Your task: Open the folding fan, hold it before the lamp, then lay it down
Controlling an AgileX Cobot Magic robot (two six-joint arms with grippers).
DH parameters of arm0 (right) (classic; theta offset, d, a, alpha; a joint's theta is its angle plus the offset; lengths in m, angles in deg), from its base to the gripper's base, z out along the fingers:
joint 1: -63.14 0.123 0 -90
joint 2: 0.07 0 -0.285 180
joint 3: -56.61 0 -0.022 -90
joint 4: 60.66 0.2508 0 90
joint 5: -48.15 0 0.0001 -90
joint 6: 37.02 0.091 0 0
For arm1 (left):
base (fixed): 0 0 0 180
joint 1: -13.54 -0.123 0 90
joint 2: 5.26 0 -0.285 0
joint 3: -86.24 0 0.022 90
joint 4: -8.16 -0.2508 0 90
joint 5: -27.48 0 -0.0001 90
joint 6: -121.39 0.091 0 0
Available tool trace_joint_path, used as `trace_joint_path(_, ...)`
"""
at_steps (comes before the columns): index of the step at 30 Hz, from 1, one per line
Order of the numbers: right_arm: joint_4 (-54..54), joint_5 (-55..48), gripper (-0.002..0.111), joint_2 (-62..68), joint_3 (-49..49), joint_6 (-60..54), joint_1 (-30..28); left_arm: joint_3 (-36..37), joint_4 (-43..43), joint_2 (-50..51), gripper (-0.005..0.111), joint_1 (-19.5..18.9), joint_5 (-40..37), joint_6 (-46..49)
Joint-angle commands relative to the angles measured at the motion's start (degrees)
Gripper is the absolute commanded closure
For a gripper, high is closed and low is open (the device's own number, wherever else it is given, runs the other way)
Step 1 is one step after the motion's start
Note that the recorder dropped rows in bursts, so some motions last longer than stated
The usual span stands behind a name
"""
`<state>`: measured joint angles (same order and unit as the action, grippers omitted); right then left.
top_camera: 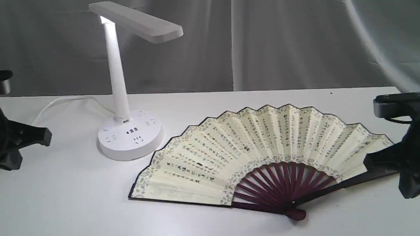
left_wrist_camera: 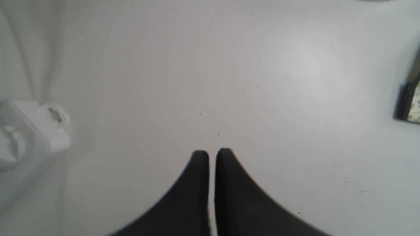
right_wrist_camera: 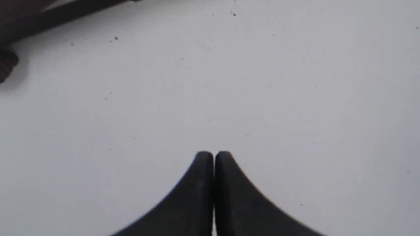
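Spread folding fan (top_camera: 256, 154), lower centre; desk lamp (top_camera: 118, 82), upper left; left gripper (left_wrist_camera: 212, 154) and right gripper (right_wrist_camera: 214, 155) pressed together, empty.

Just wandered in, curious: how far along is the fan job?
The fan lies spread open on the table beside the lamp. Nothing is in hand: the left gripper and right gripper are shut, empty. Nothing visible looks left; the holding-up step can't be checked.

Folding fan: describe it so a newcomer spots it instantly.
On the white table, look right of the white desk lamp, nearer the camera. The folding fan lies flat there, spread open. Only it has cream pleats with black calligraphy columns and dark maroon ribs meeting at a rounded pivot.
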<state>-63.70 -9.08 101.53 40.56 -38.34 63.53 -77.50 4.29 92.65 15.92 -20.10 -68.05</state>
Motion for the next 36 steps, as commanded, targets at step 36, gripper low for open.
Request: trace_joint_path(36, -1.3, -0.1, 0.108, -9.7, -1.0, 1.3, -4.4, -0.3, 1.8, -3.2, 0.107, -0.1, -5.3, 2.2)
